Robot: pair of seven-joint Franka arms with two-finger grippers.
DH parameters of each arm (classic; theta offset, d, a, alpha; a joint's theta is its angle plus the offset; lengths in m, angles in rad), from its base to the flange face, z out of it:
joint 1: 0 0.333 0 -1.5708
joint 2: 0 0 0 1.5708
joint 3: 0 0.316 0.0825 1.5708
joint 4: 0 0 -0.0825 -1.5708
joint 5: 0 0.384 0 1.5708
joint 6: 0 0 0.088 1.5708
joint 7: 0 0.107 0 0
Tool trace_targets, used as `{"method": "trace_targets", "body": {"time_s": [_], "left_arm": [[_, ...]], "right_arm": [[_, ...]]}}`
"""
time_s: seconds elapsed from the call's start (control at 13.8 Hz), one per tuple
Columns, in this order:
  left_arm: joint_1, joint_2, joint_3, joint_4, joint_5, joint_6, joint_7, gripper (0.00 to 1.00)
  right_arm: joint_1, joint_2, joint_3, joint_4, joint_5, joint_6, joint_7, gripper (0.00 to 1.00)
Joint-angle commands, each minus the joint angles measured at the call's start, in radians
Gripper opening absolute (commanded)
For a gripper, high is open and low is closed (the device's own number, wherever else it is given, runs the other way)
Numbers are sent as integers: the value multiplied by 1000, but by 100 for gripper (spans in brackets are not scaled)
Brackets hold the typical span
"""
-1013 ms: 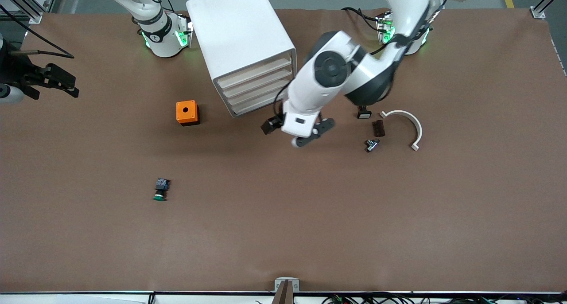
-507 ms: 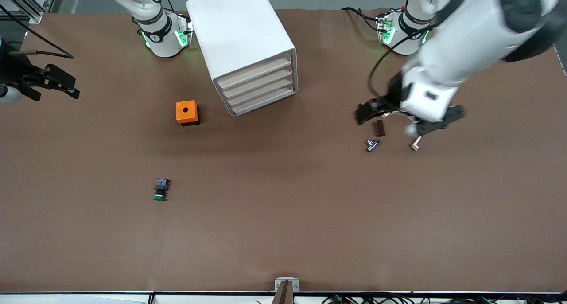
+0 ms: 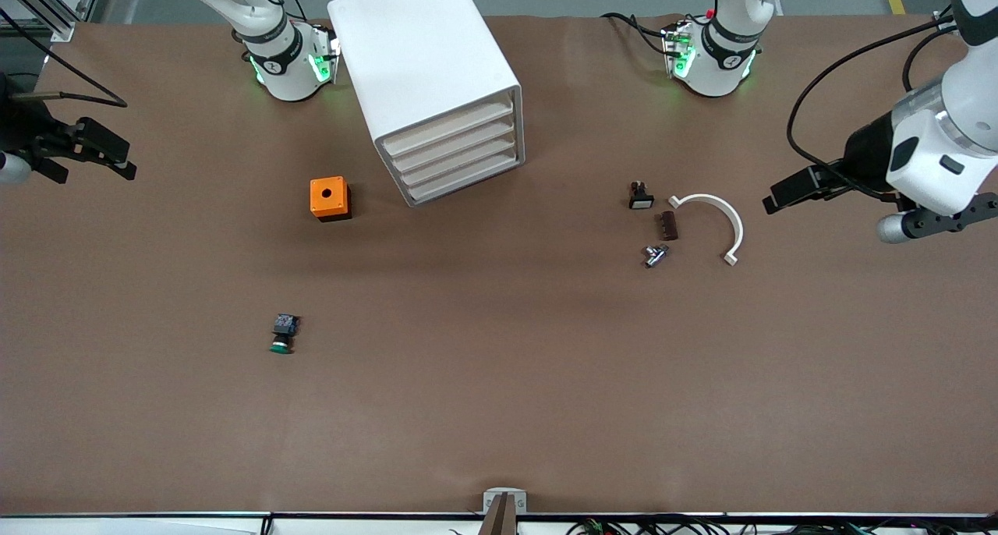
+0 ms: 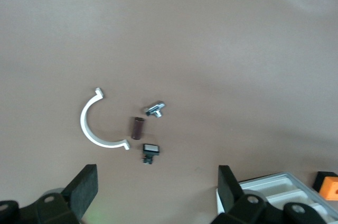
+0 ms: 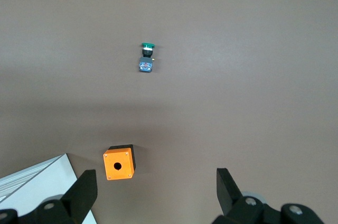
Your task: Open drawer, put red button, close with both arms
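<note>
The white drawer cabinet (image 3: 427,75) stands between the two arm bases, and all of its drawers (image 3: 456,157) are shut. The red button is not in view. My left gripper (image 3: 963,211) is open and empty, up over the left arm's end of the table; in the left wrist view (image 4: 157,192) its jaws stand wide apart. My right gripper (image 3: 105,151) is open and empty, up over the right arm's end of the table; the right wrist view (image 5: 156,192) also shows its jaws wide apart.
An orange box with a hole (image 3: 329,198) sits beside the cabinet. A green-capped button (image 3: 283,334) lies nearer the camera. Toward the left arm's end lie a white-capped button (image 3: 640,196), a brown piece (image 3: 667,225), a metal part (image 3: 655,254) and a white arc (image 3: 713,219).
My left arm has swung away from in front of the cabinet, over the small parts, to the left arm's end of the table. The right arm has barely moved.
</note>
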Motion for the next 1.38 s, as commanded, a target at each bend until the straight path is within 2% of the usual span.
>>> {"method": "trace_targets", "body": {"time_s": [0.0, 0.14, 0.58, 1.09, 1.23, 1.3], "left_arm": [[30, -28, -8, -15, 23, -53, 80, 100], [82, -29, -13, -18, 60, -58, 155, 100], [157, -20, -10, -21, 65, -51, 290, 100], [70, -15, 85, -40, 99, -41, 376, 100], [4, -15, 172, -56, 100, -25, 376, 100], [4, -18, 173, -73, 102, -10, 376, 100]], "right_arm": [[-9, -38, -1, -38, 15, 14, -13, 100], [-9, -38, -1, -38, 15, 14, -13, 100], [-11, -36, -1, -38, 15, 11, -13, 100], [-9, -36, -1, -38, 15, 11, -13, 100], [-11, -36, -1, -38, 15, 12, -13, 100], [-11, -36, -2, -38, 15, 12, -13, 100]]}}
